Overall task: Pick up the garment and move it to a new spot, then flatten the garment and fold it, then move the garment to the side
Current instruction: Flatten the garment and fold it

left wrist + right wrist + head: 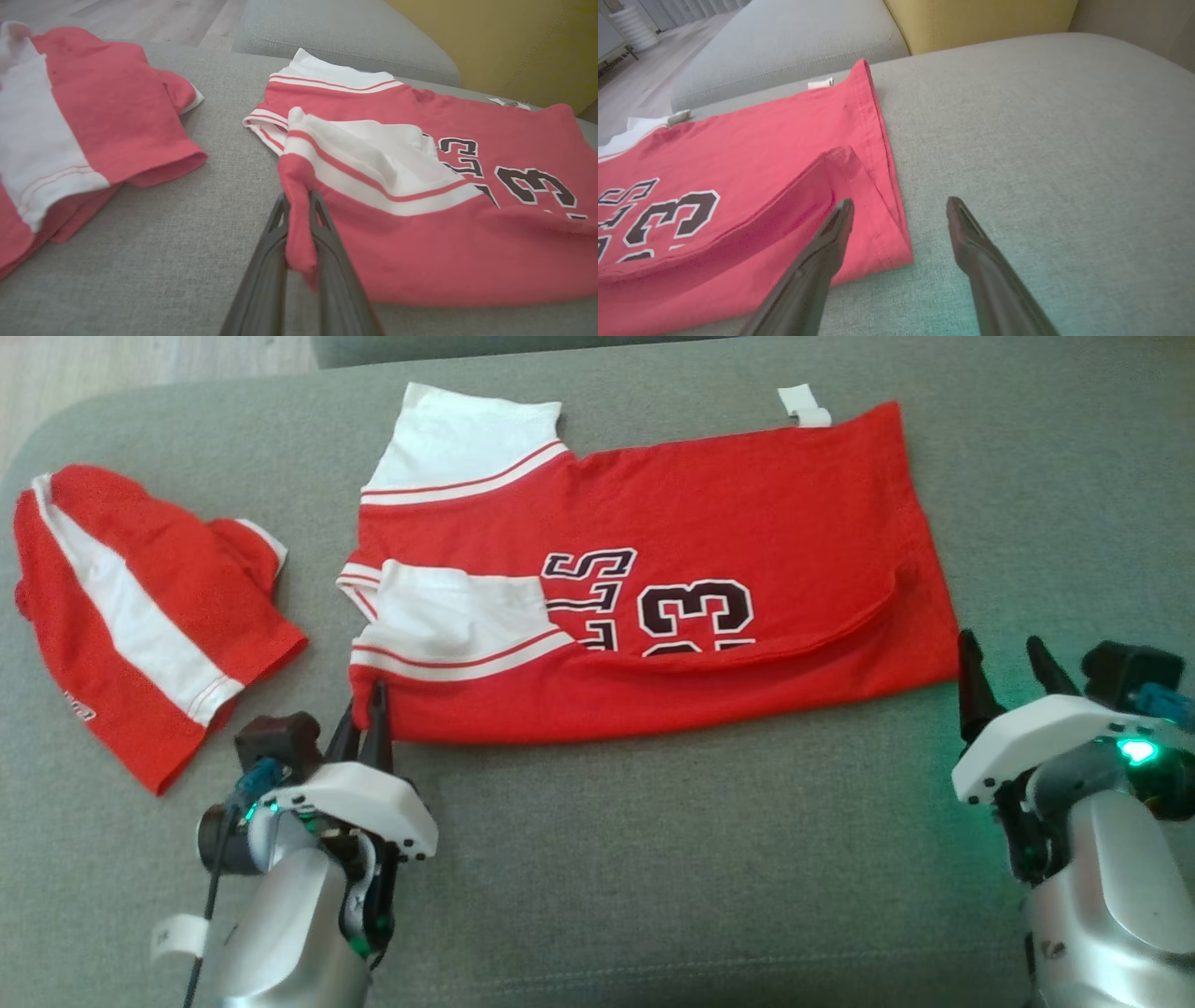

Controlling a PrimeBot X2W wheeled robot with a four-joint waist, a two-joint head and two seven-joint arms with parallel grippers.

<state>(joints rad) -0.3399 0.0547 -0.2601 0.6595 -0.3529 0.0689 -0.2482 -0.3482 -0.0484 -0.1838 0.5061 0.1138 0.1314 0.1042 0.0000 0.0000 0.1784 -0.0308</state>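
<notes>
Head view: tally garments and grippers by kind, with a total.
Garments: 2, the red jersey and the folded red-and-white garment
Grippers: 2, the left gripper shut on the red jersey's corner, the right gripper open
Total: 4

We find bare grey cushion (pixel 672 859) along the whole near side of the jersey (pixel 728 504), open between the left tool (pixel 367 705) and the right tool (pixel 1001 653). A narrow bare strip separates the jersey from a second red-and-white garment (pixel 131 607) on the left. Right of the jersey's hem the cushion lies bare. A yellow cushion (pixel 980 18) bounds the far side.
</notes>
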